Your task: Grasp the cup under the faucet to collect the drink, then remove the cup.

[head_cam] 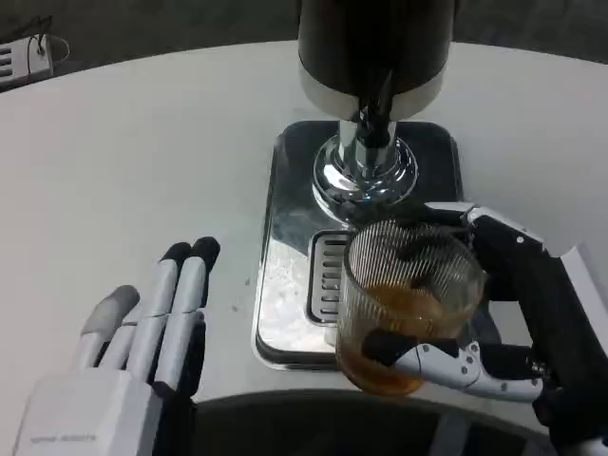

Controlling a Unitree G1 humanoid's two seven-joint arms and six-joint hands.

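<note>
A clear ribbed glass cup (404, 304) with amber drink in its lower part sits over the front of the metal drip tray (285, 228), below and in front of the faucet (372, 119) of the dark drink dispenser (372, 47). My right hand (494, 323) grips the cup from the right, with one finger across its front and others behind it. My left hand (142, 342) is held open above the table to the left of the tray, fingers straight and apart, holding nothing.
The dispenser's chrome foot (366, 171) stands on the tray's back half, and a slotted grate (328, 275) lies beside the cup. A small white object (24, 59) sits at the far left table edge. White tabletop (142, 161) spreads to the left.
</note>
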